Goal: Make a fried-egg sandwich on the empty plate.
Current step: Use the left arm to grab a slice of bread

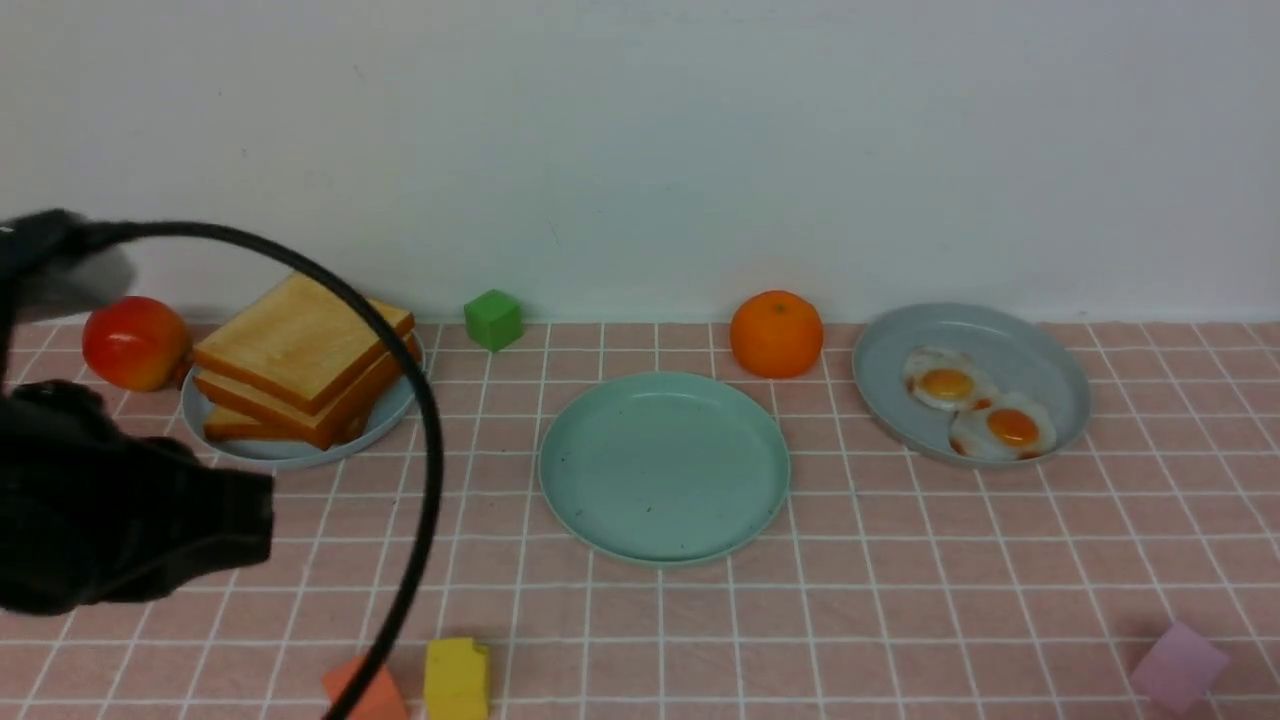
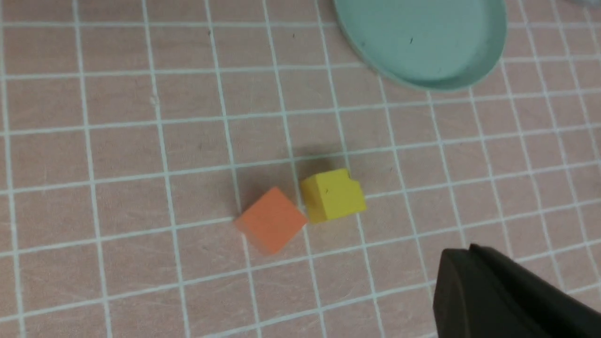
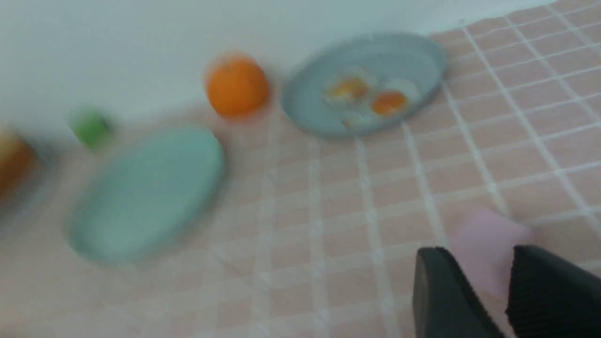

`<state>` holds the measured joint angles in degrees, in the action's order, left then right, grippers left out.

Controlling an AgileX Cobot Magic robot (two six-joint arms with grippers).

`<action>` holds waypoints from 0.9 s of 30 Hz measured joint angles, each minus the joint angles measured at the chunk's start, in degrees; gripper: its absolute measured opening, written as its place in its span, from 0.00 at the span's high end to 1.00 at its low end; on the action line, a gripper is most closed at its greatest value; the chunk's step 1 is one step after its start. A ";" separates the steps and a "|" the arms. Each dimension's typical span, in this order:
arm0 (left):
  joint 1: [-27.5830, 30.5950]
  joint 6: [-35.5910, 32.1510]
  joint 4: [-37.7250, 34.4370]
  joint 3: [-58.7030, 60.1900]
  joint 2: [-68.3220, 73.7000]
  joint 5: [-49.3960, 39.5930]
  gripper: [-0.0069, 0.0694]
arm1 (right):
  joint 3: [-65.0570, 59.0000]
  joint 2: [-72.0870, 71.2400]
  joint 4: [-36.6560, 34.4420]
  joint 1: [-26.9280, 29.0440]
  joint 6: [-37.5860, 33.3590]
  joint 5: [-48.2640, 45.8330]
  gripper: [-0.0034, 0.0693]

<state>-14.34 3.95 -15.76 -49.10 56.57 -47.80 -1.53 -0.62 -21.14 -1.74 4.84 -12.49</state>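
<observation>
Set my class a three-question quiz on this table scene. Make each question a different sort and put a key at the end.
1. True or false: the mint-green plate already holds a slice of toast.
2. How many fried eggs lie in the grey-blue plate? A) one B) two C) three
3. Fill in: the toast slices are stacked on the pale blue plate, and the fruit just to its left is an ____.

Key: 1 false, the plate is bare. 2 B. 3 apple.
</observation>
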 joint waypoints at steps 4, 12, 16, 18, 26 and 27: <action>0.00 -1.96 0.02 -0.07 2.81 -0.43 0.93 | 0.00 0.00 -8.84 0.00 2.61 7.26 0.62; 0.00 -4.25 2.68 -7.60 10.57 -1.96 0.93 | 23.03 9.40 -8.35 0.00 -4.84 -18.75 0.69; 0.00 -4.42 7.30 -16.35 19.16 -5.85 0.93 | 41.42 21.50 -3.90 -0.43 -13.25 -41.33 0.77; 0.00 -4.42 9.87 -22.00 24.98 -7.82 0.93 | 48.87 26.56 -2.81 -2.61 -16.01 -47.41 0.80; 4.23 -7.30 11.30 -44.25 47.08 -16.73 0.93 | 58.55 31.64 -2.72 -14.17 -20.60 -51.96 0.83; 5.18 -7.51 11.41 -47.69 50.28 -17.85 0.93 | 58.70 31.64 -2.54 -15.08 -21.03 -52.20 0.83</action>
<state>-9.16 -3.56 -4.35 -96.78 106.85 -65.65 57.17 31.02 -23.67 -16.82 -16.19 -64.69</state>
